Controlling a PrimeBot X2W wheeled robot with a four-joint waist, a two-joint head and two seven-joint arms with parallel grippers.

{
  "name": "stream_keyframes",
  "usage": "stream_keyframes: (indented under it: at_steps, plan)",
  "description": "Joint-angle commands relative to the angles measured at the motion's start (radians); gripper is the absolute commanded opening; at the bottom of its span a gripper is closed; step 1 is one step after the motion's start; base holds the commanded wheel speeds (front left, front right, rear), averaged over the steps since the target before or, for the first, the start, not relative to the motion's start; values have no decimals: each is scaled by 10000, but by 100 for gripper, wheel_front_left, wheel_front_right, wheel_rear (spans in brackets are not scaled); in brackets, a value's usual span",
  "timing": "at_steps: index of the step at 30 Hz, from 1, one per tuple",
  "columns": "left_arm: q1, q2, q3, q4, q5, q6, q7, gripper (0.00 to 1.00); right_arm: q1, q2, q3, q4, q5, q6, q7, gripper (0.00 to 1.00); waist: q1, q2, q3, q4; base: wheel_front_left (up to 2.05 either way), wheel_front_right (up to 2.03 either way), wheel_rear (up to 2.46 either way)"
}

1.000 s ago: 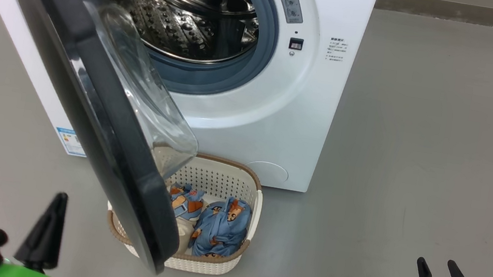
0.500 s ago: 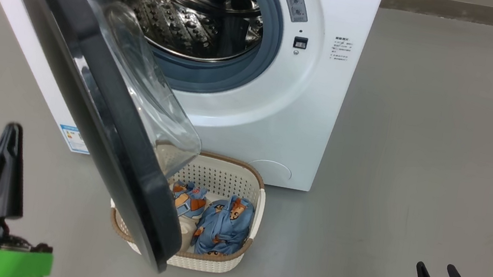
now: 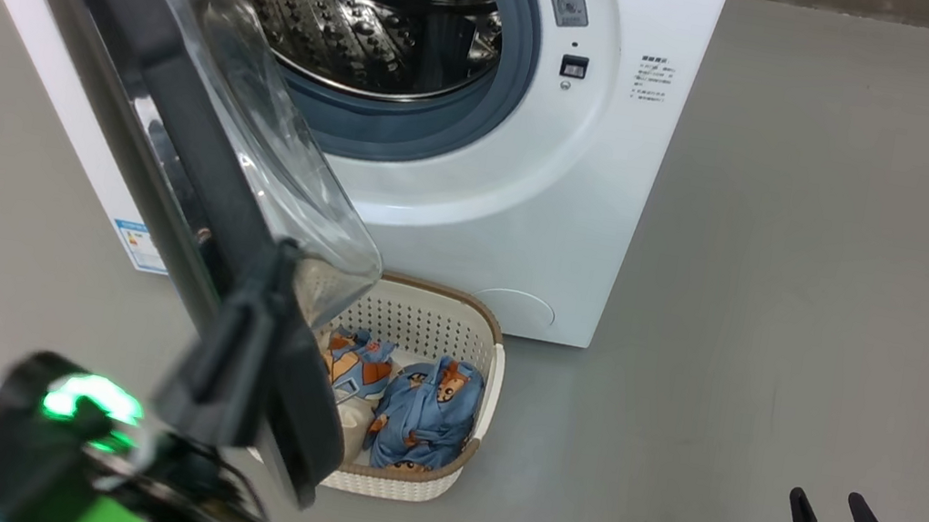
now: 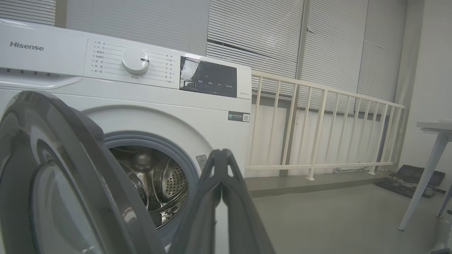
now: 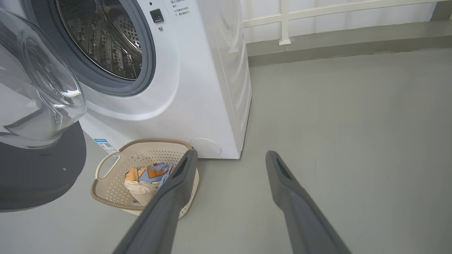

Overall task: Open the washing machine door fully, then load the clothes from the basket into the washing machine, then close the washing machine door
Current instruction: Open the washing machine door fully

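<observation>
The washing machine (image 3: 527, 215) stands with its steel drum (image 3: 355, 5) exposed. The washing machine door (image 3: 177, 89), black-rimmed with a clear glass bowl (image 3: 277, 159), is swung partway out to the left and overhangs the basket (image 3: 490, 348). Light-blue clothes (image 3: 428, 412) with orange figures lie in the basket, partly hidden by the door. My left gripper (image 3: 274, 269) is shut with nothing in it, its fingers in front of the door's lower part, clear of it. In the left wrist view the shut left gripper (image 4: 220, 155) stands just right of the door (image 4: 81, 148). My right gripper (image 3: 836, 515) hangs open, low and to the right.
Bare grey floor (image 3: 842, 262) stretches to the right of the machine. In the right wrist view the basket (image 5: 106, 165) sits in front of the machine's foot, under the door's glass bowl (image 5: 39, 88). A white railing (image 4: 335, 130) and a table leg (image 4: 423, 176) stand further right.
My left gripper has swung right and forward from the open floor to in front of the door's lower part. The head camera has shifted slightly. The right gripper has held still.
</observation>
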Motion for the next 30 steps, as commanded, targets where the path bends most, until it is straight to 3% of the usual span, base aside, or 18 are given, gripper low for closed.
stream_keyframes:
  at_steps: [1, 8, 16, 30]
  plan:
    - [-438, 8, 50, -183, -2, -65, 120, 0, -111, -168, 145, -239, -146, 16, -122, 100, 0, 0, 50, -1, 0, 0, 0]
    - [-214, -180, -1080, 1253, -316, -187, 139, 0, -208, -82, 101, -264, -285, 16, -122, 100, 0, 0, 171, -20, 0, 0, 0]
    - [-277, -296, -1058, 3054, -810, -176, -229, 0, -261, -101, 58, -309, -658, 16, -122, 100, 0, 0, 248, 6, 0, 0, 0]
    - [-517, -263, -721, 4513, -1156, -128, -639, 0, -127, -76, -119, -415, -790, 16, -122, 100, 0, 0, 43, 116, 0, 0, 0]
